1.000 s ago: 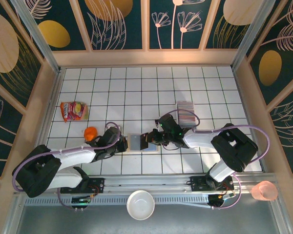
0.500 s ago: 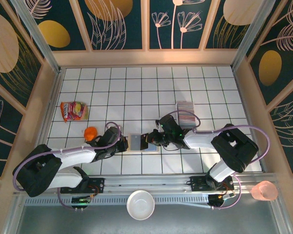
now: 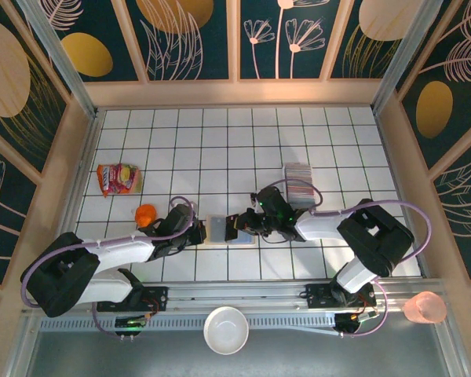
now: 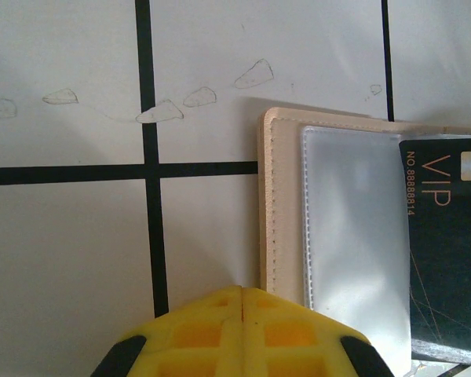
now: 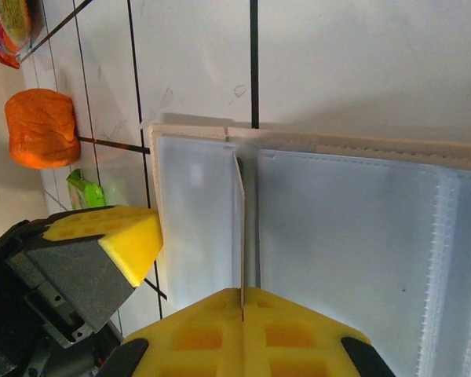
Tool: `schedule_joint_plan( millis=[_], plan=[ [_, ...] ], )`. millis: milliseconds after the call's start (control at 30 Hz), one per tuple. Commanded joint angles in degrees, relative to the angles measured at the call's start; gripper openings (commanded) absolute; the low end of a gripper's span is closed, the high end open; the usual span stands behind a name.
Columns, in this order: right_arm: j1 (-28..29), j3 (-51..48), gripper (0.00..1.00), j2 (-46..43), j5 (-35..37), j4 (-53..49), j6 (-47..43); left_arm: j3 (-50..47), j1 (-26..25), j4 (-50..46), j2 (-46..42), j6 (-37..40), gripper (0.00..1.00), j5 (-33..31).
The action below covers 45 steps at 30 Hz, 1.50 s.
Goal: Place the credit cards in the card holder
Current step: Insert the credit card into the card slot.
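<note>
On my right wrist feed the credit card [image 5: 239, 228] is edge-on, face unreadable, its near end buried between the pinching fingers of the right gripper [image 5: 242, 292]. Past the closed fingers of the left gripper [image 4: 242, 289], the card holder [image 4: 353, 251] runs off my frame's right edge.

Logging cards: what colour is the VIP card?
The VIP card is dark teal-green; left wrist view.

1. Left arm [image 3: 118, 251]: stretched low over the table, reaching right toward centre.
2. Left gripper [image 4: 242, 314]: jaws closed, pads meeting.
3. Right arm [image 3: 322, 224]: reaching left.
4. Right gripper [image 5: 242, 310]: jaws clamped on a credit card [image 5: 239, 228] held edge-on, facing the left gripper, near it.
</note>
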Motion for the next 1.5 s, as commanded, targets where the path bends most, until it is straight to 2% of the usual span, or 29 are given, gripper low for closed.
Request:
schedule_joint_plan(
  millis=[0, 100, 433, 767, 933, 1200, 1467],
  plan=[
    [0.4, -0.6, 0.00, 0.8, 1.8, 1.7, 0.6, 0.2, -0.1, -0.4, 1.1, 1.0, 0.00, 2.0],
    [0.0, 0.2, 0.00, -0.3, 3.4, -1.7, -1.4, 0.3, -0.1, -0.6, 1.1, 1.0, 0.00, 2.0],
    [1.7, -0.1, 0.00, 1.2, 1.1, 1.8, 1.2, -0.1, -0.1, 0.0, 1.1, 0.8, 0.00, 2.2],
    [2.4, -0.5, 0.00, 1.6, -0.4, -0.3, 1.2, -0.2, -0.1, 0.3, 1.7, 0.7, 0.00, 2.3],
    [2.4, 0.0, 0.00, 1.5, 1.5, -3.2, 0.9, -0.3, 0.0, -0.1, 1.3, 0.7, 0.00, 2.3],
    [2.4, 2.7, 0.16, 1.4, 5.7, -9.5, -1.7, -0.5, -0.1, -0.5, 0.6, 0.7, 0.00, 2.3],
    [3.1, 5.7, 0.17, 1.8, 7.8, -13.6, -4.3, -0.3, 0.0, 0.0, 0.5, 0.4, 0.00, 2.6]
  ],
)
